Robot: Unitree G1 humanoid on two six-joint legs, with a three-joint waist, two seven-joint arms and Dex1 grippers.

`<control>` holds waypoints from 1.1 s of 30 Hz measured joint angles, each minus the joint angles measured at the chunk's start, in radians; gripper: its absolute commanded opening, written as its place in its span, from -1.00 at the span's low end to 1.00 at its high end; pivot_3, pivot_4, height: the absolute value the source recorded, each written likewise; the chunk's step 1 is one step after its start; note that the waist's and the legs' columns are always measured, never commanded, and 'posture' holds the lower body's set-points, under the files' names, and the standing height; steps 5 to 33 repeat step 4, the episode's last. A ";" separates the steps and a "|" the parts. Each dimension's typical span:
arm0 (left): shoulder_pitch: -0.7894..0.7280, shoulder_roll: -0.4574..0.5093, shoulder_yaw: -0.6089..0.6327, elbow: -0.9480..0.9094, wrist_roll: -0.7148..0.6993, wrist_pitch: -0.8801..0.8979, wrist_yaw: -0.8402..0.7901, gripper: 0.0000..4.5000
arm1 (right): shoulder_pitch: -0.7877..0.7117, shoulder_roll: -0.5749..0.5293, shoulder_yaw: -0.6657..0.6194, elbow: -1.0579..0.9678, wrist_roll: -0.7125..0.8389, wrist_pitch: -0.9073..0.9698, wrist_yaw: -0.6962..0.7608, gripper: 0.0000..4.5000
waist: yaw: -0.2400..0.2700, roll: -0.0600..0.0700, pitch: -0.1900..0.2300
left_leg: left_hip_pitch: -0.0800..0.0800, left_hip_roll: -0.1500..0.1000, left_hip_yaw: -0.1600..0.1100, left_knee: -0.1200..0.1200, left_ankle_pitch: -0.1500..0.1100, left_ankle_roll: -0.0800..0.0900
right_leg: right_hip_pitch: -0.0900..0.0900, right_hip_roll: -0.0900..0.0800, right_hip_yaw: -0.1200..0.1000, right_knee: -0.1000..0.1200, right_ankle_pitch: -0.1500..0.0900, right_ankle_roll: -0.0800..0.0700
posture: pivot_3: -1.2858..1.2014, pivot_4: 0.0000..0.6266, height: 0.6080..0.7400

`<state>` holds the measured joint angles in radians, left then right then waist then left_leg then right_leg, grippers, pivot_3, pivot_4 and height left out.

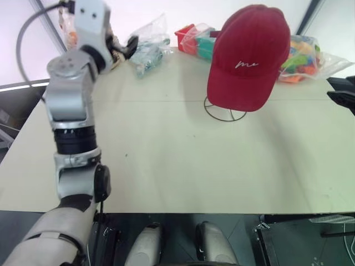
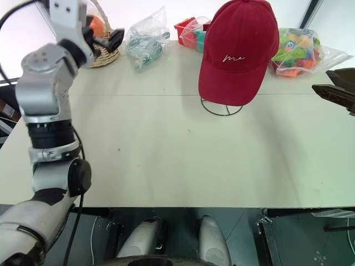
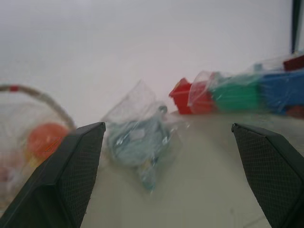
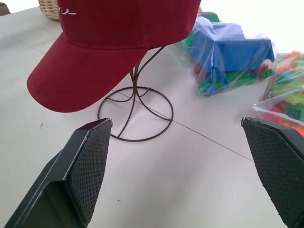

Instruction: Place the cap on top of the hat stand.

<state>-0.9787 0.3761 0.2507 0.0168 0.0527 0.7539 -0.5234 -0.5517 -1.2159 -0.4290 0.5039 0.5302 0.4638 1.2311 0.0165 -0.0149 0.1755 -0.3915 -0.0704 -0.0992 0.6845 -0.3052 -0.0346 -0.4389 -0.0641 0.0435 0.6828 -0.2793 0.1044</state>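
In the left eye view, the red cap (image 1: 248,58) sits on top of the hat stand (image 1: 224,110), in the upper right part of the frame. The brim hangs down at the front and hides most of the wire. The round wire base rests on the pale table (image 1: 183,160). The left arm stands up tall at the left side. Its left gripper (image 1: 123,47) is near the top left, close to a clear bag of small bluish things (image 1: 148,50). At the right edge, a dark bit of the right gripper (image 1: 341,91) pokes in.

In the right eye view, the cap is at the top middle. A wicker basket (image 2: 104,51) with something orange in it sits at the top left. A bag of bright toy blocks (image 2: 302,51) lies at the upper right.

In the left wrist view, the two black fingers (image 3: 71,175) stand far apart with nothing between them. The bluish bag lies in the middle, and the blurry basket at the left may hold an orange ball.

In the right wrist view, the fingers (image 4: 83,175) are spread wide too and hold nothing. The cap fills the upper left, resting on the thin wire stem, with the round base below it. A bag of blue and green blocks (image 4: 235,54) lies at the upper right.
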 measured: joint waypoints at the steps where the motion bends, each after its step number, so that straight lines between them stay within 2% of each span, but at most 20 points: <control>1: 0.046 0.016 -0.001 -0.036 -0.018 0.018 -0.006 0.97 | 0.000 0.000 0.000 0.005 -0.003 -0.008 0.005 1.00 | -0.002 0.000 0.000 | 0.000 0.000 0.000 0.000 0.000 0.000 | 0.000 0.000 0.000 0.000 0.000 0.000 | 0.03 -0.52 0.98; 4: 0.148 0.027 -0.007 -0.093 -0.054 0.063 -0.009 0.97 | 0.001 0.006 0.000 0.013 -0.008 -0.014 0.011 1.00 | -0.004 0.000 0.000 | 0.000 0.001 0.000 0.000 0.000 0.000 | 0.000 0.000 0.000 0.000 0.000 0.000 | 0.03 -0.52 0.98; 33: 0.148 0.027 -0.007 -0.093 -0.054 0.063 -0.009 0.97 | 0.001 0.006 0.000 0.013 -0.008 -0.014 0.011 1.00 | -0.004 0.000 0.000 | 0.000 0.001 0.000 0.000 0.000 0.000 | 0.000 0.000 0.000 0.000 0.000 0.000 | 0.03 -0.52 0.98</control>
